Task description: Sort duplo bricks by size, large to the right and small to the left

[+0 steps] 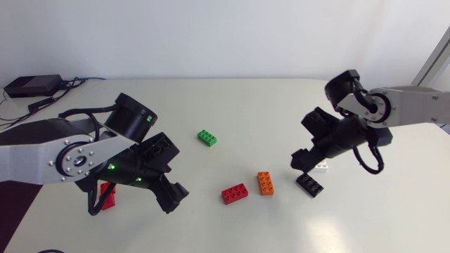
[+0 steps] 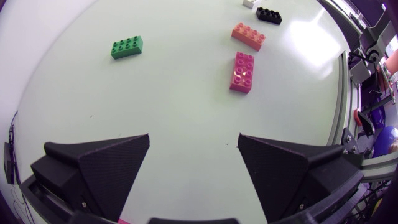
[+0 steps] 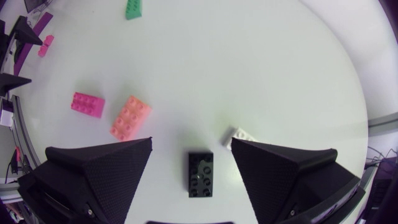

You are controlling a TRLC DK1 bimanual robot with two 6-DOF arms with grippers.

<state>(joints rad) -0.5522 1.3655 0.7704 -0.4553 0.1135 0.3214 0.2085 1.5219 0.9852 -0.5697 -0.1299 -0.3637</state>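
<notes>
My right gripper (image 3: 191, 142) moves open high above a black brick (image 3: 201, 174), which lies flat on the table well below its fingers, touching neither. A small white brick (image 3: 237, 135) lies well below one finger. In the head view the black brick (image 1: 309, 185) and white brick (image 1: 321, 166) sit at centre right under the right gripper (image 1: 309, 165). An orange brick (image 1: 265, 183), a red brick (image 1: 235, 193) and a green brick (image 1: 206, 138) lie in the middle. My left gripper (image 1: 171, 171) hangs open and empty at the left, with a small red brick (image 1: 107, 195) beneath its arm.
From the left wrist view the green brick (image 2: 127, 46), red brick (image 2: 242, 71) and orange brick (image 2: 249, 35) lie well ahead of the open left gripper (image 2: 194, 146). A black box with cables (image 1: 31, 86) sits at the table's far left corner.
</notes>
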